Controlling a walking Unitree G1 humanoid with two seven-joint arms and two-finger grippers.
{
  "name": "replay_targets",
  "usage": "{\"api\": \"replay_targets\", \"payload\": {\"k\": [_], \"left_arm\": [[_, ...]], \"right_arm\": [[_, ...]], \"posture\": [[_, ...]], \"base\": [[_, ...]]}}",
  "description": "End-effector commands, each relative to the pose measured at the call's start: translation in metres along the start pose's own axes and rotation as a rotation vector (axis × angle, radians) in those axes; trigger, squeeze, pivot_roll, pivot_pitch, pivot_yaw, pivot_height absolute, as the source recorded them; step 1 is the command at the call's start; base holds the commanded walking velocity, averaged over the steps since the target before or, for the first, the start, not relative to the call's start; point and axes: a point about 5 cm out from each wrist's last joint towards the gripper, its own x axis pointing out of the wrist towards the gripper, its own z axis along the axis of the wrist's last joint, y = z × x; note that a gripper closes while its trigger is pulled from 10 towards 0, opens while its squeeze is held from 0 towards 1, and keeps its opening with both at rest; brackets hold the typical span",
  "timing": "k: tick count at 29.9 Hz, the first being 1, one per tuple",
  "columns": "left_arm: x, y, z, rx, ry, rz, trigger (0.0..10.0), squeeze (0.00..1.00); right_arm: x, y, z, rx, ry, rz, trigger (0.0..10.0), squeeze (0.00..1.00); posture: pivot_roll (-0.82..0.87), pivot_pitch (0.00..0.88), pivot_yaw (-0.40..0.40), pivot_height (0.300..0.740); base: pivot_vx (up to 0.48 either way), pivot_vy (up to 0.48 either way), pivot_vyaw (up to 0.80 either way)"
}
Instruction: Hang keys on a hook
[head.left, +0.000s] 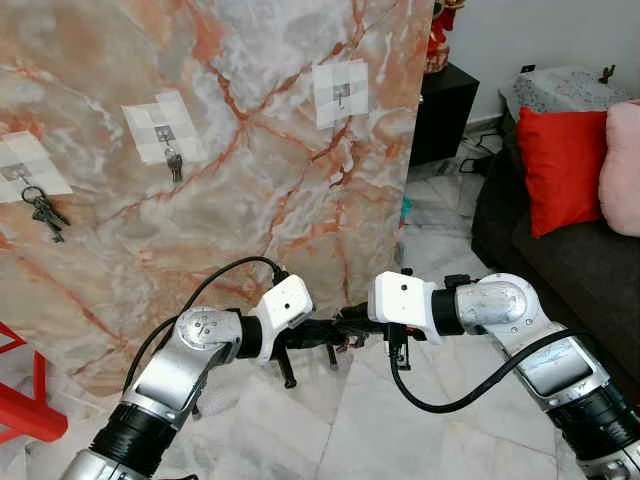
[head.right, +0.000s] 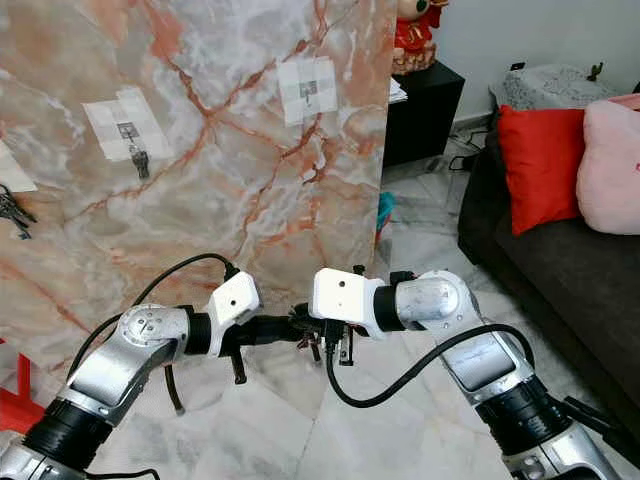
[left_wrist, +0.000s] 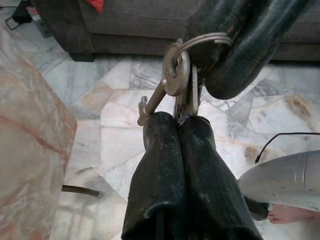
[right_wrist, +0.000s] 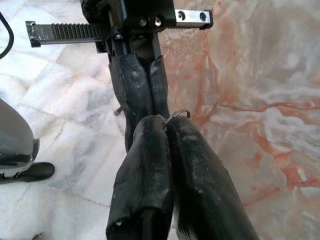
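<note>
My left end effector (left_wrist: 182, 122) and right end effector (right_wrist: 167, 125) both pinch the silver metal key bunch (left_wrist: 177, 75) mid-handover; next, 1 releases, then I reach up to the empty hook (head.left: 341, 95).

Open air between grippers and marble wall (head.left: 250, 130). Bare hook (head.left: 341, 95) reachable top right; other two hooks (head.left: 165, 133) taken. Sofa (head.left: 560, 250) crowding right side.

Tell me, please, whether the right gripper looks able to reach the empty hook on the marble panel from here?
Probably yes: nothing stands between the right gripper and the empty hook, though both grippers are clamped on the silver keys.
</note>
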Motion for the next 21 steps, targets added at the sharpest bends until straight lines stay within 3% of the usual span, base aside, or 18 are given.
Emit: {"api": "replay_targets", "payload": {"k": [1,20,21], "left_arm": [[-0.004,0.009,0.006,0.031,-0.014,0.04,0.0,0.0],[-0.013,0.025,0.004,0.143,0.045,0.154,0.0,0.0],[-0.013,0.029,0.004,0.197,0.066,0.184,0.0,0.0]], "right_arm": [[-0.001,-0.002,0.0,-0.012,0.012,0.003,10.0,0.0],[0.0,-0.002,-0.003,-0.011,0.028,-0.005,10.0,0.0],[0.0,-0.002,-0.005,-0.008,0.038,-0.009,10.0,0.0]], "posture": [[0.06,0.085,0.012,0.74],[0.06,0.086,0.013,0.74],[0.06,0.087,0.013,0.74]], "base": [[0.0,0.0,0.0],[0.0,0.0,0.0],[0.0,0.0,0.0]]}}
